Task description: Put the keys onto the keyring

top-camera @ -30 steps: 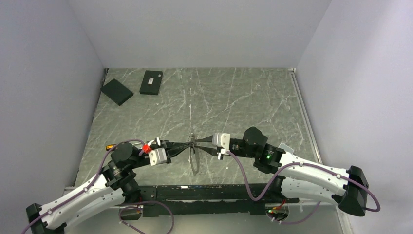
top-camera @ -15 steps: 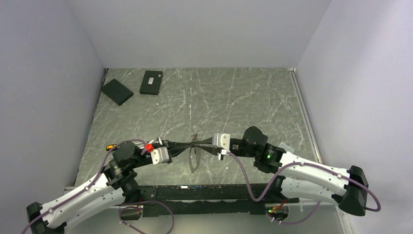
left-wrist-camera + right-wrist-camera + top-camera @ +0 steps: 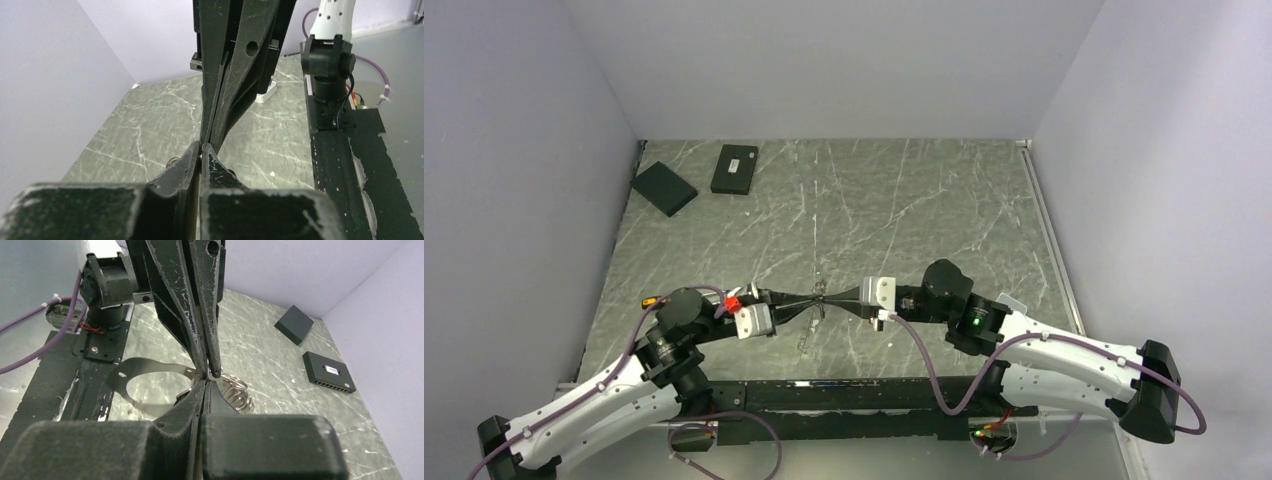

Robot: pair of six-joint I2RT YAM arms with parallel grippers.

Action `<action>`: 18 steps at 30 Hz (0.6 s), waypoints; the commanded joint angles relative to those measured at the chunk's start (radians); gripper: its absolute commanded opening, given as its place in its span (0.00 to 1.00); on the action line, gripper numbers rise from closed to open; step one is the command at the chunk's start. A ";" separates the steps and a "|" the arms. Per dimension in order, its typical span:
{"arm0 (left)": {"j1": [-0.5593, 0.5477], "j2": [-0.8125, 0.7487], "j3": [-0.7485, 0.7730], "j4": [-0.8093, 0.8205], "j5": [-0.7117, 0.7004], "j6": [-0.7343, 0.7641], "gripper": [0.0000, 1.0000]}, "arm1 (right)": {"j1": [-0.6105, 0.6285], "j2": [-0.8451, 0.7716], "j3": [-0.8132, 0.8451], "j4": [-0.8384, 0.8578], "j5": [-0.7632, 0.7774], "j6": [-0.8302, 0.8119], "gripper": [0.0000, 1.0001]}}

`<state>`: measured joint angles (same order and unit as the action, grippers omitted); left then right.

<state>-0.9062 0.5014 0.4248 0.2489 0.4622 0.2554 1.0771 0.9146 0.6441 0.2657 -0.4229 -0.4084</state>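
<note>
My two grippers meet tip to tip above the table's near middle. My left gripper point(image 3: 811, 300) is shut on a thin wire of the keyring point(image 3: 235, 392), a bunch of wire rings hanging on the far side of the tips. My right gripper point(image 3: 827, 297) is shut at the same spot, on the end of a flat grey metal key point(image 3: 145, 385) with a large oval hole, which hangs on the near side point(image 3: 807, 335). In the left wrist view the left gripper point(image 3: 201, 148) pinches a thin metal edge. In the right wrist view the right gripper point(image 3: 205, 381) touches the left fingers point(image 3: 192, 325).
Two black rectangular boxes point(image 3: 664, 188) point(image 3: 735, 168) lie at the far left corner and also show in the right wrist view point(image 3: 294, 324) point(image 3: 328, 372). A black taped base strip point(image 3: 854, 395) runs along the near edge. Walls close in on the left, back and right.
The hanging flat key has swung left and now looks shorter and more tilted. The left gripper stays shut and the right one has closed; both are still tip to tip, and have hardly moved.
</note>
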 commanded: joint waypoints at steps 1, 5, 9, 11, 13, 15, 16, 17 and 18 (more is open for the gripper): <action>-0.007 0.009 0.084 -0.097 0.091 0.040 0.13 | 0.010 -0.023 0.021 0.047 0.002 -0.022 0.00; -0.008 0.007 0.120 -0.211 0.076 0.077 0.33 | 0.010 -0.025 0.029 0.016 0.040 -0.025 0.00; -0.008 -0.016 0.118 -0.220 0.031 0.060 0.45 | 0.010 -0.013 0.043 -0.022 0.105 -0.014 0.00; -0.008 -0.027 0.124 -0.231 -0.008 0.046 0.48 | 0.010 -0.003 0.053 -0.039 0.150 0.002 0.00; -0.007 -0.037 0.127 -0.229 -0.081 0.003 0.51 | 0.010 0.016 0.065 -0.053 0.211 0.032 0.00; -0.007 -0.042 0.130 -0.234 -0.169 -0.064 0.54 | 0.010 0.051 0.095 -0.085 0.288 0.081 0.00; -0.007 -0.043 0.134 -0.244 -0.190 -0.087 0.55 | 0.010 0.076 0.131 -0.115 0.329 0.118 0.00; -0.007 -0.041 0.139 -0.247 -0.192 -0.101 0.54 | 0.010 0.101 0.161 -0.150 0.366 0.143 0.00; -0.007 -0.040 0.140 -0.276 -0.190 -0.111 0.53 | 0.010 0.123 0.190 -0.188 0.386 0.163 0.00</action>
<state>-0.9112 0.4671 0.5133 0.0113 0.3679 0.2413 1.0882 0.9791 0.6971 0.1402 -0.2047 -0.3565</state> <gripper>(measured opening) 0.542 0.010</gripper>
